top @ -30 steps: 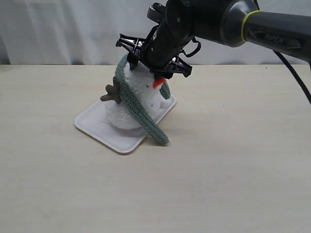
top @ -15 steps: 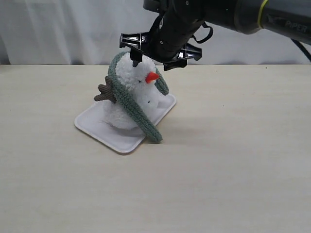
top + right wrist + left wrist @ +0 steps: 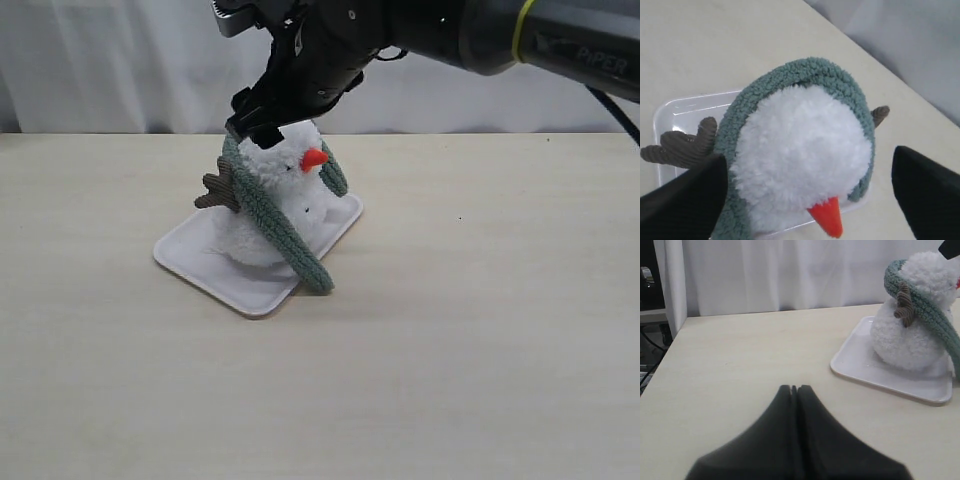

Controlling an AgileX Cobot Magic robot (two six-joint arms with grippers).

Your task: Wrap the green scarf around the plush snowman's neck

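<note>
Right pincer (image 3: pixel 805 175) wide open, empty, over snowman (image 3: pixel 285 165); scarf (image 3: pixel 275 225) just below it looped behind the head, ends hanging uncrossed, so wrap looks half done.

Soft, even light filled the scene, bright and without glare. The pale wooden tabletop (image 3: pixel 480 330) carried only a faint shadow just beside the glossy white plastic tray (image 3: pixel 190 255). In the right wrist view the fluffy white plush snowman (image 3: pixel 800 150) looked almost washed out yet sharp, while the right gripper (image 3: pixel 805 195) showed its black fingers (image 3: pixel 927 192) as blurred masses. The dark left gripper (image 3: pixel 795 390) was likewise out of focus.
</note>
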